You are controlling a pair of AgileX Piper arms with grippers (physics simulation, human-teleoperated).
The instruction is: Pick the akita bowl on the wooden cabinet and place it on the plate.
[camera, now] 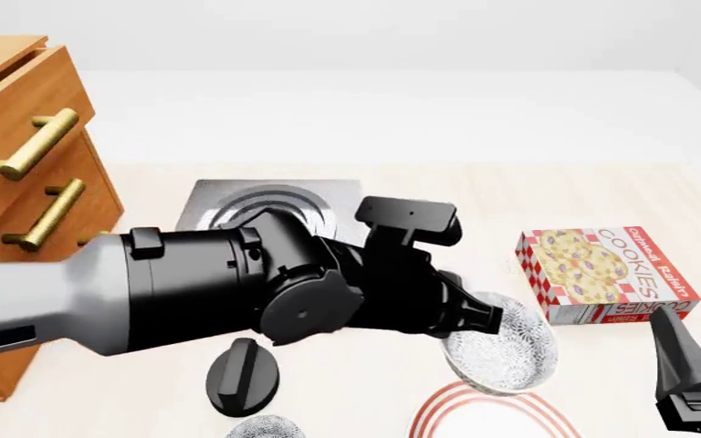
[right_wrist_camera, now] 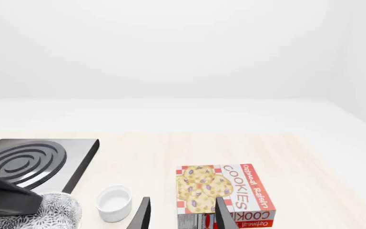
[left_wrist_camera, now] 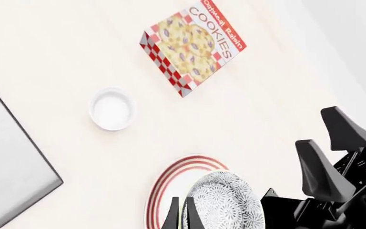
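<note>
Pale wooden tabletop [camera: 363,401]: left gripper [left_wrist_camera: 181,215] clamps the grey-speckled akita bowl [camera: 502,348], tilted above the red-ringed plate [camera: 448,411]; right gripper [right_wrist_camera: 179,212] open.

Wooden cabinet [camera: 22,173] cut by the front view's left edge, lower drawers masked by the left arm [camera: 204,292]. Steel burner plate [camera: 247,208] mostly covered by that arm. Plate [camera: 485,412] cropped at the bottom edge there, and half under the akita bowl [left_wrist_camera: 224,202] in the left wrist view. Left end effector [left_wrist_camera: 181,217] showing only fingertips, grip on the bowl's rim partly out of frame. Right end effector [right_wrist_camera: 181,215] cropped likewise, finger bases unseen. Small speckled object [camera: 266,427] at the bottom edge too cut off to name.
</note>
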